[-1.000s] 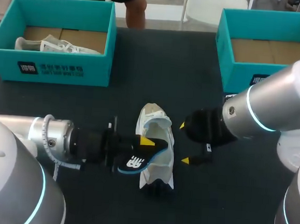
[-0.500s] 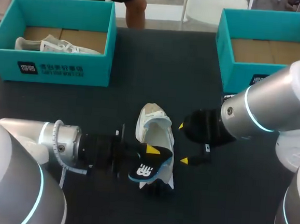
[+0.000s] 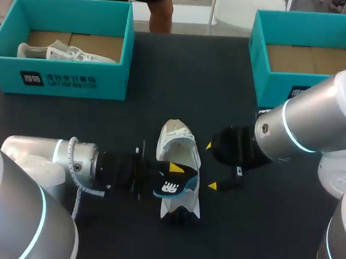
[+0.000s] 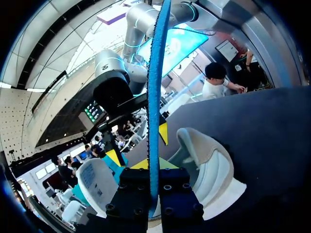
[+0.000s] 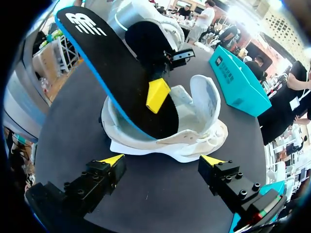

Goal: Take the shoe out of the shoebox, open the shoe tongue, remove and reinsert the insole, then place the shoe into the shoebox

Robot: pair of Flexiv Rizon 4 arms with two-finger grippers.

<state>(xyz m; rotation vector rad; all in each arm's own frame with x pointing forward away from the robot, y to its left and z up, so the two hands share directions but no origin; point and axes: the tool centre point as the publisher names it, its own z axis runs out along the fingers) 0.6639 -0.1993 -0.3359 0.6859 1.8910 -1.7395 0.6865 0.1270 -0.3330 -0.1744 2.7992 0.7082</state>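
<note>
One shoe [image 3: 179, 160] lies on the black table [image 3: 165, 75], on its sole, between my two arms and out of any box. Its tongue looks pulled open, so I can see inside it. The insole [image 3: 169, 189] is dark with a blue edge. Its front end is down in the shoe and its back end sticks up in the air. My left gripper [image 3: 171, 172] is pinching the insole from both sides and holds it on a slant. My right gripper [image 3: 211, 165] is just beside the shoe on the other side. Its fingers are spread wide and touch nothing. From my right wrist I see the shoe [image 5: 194, 121] right ahead of those spread fingers, with the insole [image 5: 121, 73] leaning up out of it. Far back on my left is a blue-green shoebox [image 3: 69, 79] with another shoe [image 3: 59, 51] in it. Far back on my right is a second shoebox [image 3: 272, 86] with only brown card inside. I think the first two steps are done. The insole is half in, and I cannot tell if it is coming out or going in. Seating it flat and boxing the shoe are left.
</note>
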